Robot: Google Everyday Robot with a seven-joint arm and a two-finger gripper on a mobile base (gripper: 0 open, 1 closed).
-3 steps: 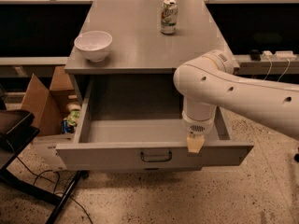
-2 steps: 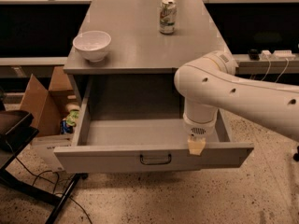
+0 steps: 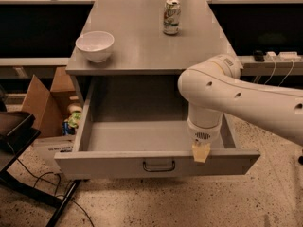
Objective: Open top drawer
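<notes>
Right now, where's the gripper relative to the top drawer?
In the camera view, the gripper hangs pointing down at the top edge of the front panel of the pulled-out top drawer, right of centre and just right of the dark handle.

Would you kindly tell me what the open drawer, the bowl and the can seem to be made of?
Top drawer: probably painted metal or laminate, flat matte grey. Bowl: likely ceramic or melamine, smooth white. Can: apparently aluminium, shiny top rim, printed label. The gripper sits at the drawer's front edge, right of the handle.
</notes>
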